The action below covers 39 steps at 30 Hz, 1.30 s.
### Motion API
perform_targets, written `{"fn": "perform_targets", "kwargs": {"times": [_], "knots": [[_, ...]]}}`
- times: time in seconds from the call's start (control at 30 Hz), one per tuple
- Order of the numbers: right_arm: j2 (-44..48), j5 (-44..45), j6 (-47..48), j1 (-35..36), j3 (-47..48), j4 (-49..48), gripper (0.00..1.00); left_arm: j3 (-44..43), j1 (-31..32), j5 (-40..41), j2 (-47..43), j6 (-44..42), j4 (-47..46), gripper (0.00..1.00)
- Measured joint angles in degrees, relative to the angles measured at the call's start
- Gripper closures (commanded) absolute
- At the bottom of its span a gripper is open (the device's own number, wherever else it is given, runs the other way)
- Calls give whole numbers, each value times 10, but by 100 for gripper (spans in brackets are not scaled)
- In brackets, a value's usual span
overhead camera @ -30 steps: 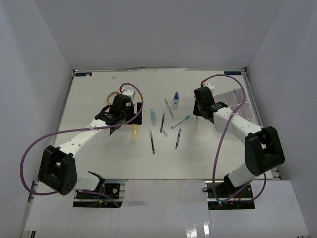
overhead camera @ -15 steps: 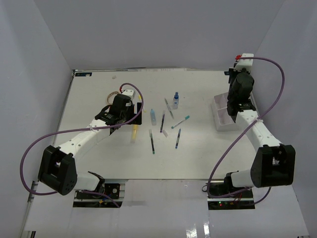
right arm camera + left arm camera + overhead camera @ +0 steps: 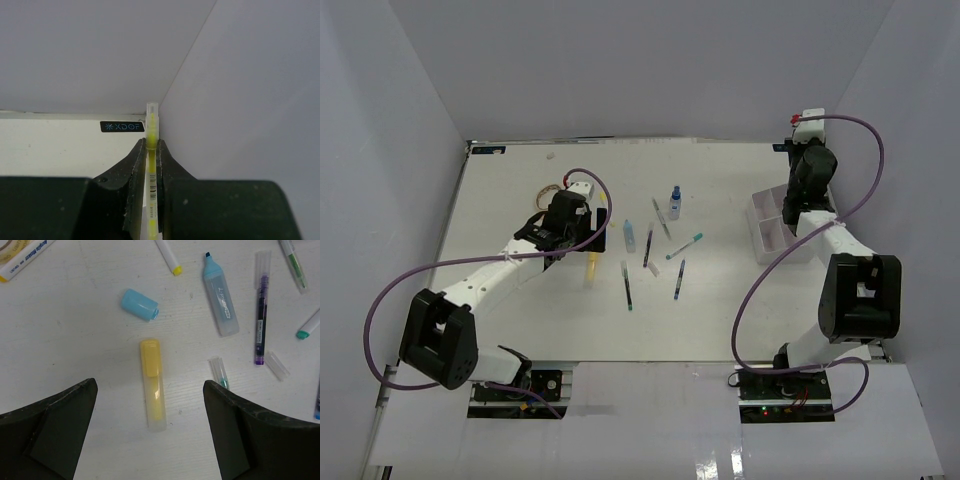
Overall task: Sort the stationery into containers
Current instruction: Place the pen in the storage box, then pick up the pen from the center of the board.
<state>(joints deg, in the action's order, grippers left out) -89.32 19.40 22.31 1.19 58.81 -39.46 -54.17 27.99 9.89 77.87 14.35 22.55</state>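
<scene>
My left gripper [image 3: 150, 407] is open and hangs low over a yellow highlighter [image 3: 152, 385], which lies between the two fingers without touching them. From above, that highlighter [image 3: 591, 268] lies just right of the left arm. My right gripper [image 3: 151, 145] is shut on a thin yellow pen [image 3: 151, 120], held upright. The right arm is raised by the white organizer box [image 3: 766, 238] at the right edge. More stationery lies mid-table: a light-blue highlighter [image 3: 220, 302], a purple pen [image 3: 260, 310] and a blue bottle [image 3: 674, 203].
A loose blue cap [image 3: 139, 304] and a clear cap [image 3: 276, 365] lie near the left gripper. Several thin pens [image 3: 627, 285] are scattered mid-table. A tan rubber-band loop [image 3: 552, 192] sits behind the left arm. Grey walls close in the table on three sides.
The right arm swung from mid-table to the back right with the yellow pen, and now stands raised by the organizer box. The left arm has stayed put.
</scene>
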Motion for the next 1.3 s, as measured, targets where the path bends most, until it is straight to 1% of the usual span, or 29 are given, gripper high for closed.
{"fn": "perform_targets", "kwargs": {"times": [0.13,0.23,0.33,0.37,0.43,0.47,0.6,0.7,0.83,0.93,1.03,1.13,1.23,1.3], "knots": [[-16,-8,-5,-15,-7,-13,91,0,0,0,3,-2,0,2],[-30,-11,-11,-20,-19,-20,87,0,0,0,3,-3,0,2],[-43,-11,-18,-23,-33,-24,79,0,0,0,3,-4,0,2],[-46,-11,-21,-23,-39,-23,74,0,0,0,3,-4,-1,2],[-48,-11,-28,-23,-49,-23,69,0,0,0,3,-4,0,2],[-48,-11,-30,-23,-54,-23,64,0,0,0,3,-4,0,2],[-44,-10,-40,-23,-70,-23,54,0,0,0,2,-4,0,2],[-20,-14,-50,-23,-76,3,52,0,0,0,2,-4,0,2],[45,-38,-73,-21,-73,63,44,0,0,0,-5,-4,0,2],[102,-68,-99,-9,-54,124,36,0,0,0,-11,-4,0,2],[140,-85,-111,39,-12,193,35,0,0,2,-17,-3,0,2],[153,-88,-105,124,34,262,35,0,0,5,-22,-3,0,2],[139,-100,-100,215,98,346,37,0,0,14,-28,-1,0,2],[110,-106,-101,262,158,407,39,0,0,21,-35,0,0,2]]}}
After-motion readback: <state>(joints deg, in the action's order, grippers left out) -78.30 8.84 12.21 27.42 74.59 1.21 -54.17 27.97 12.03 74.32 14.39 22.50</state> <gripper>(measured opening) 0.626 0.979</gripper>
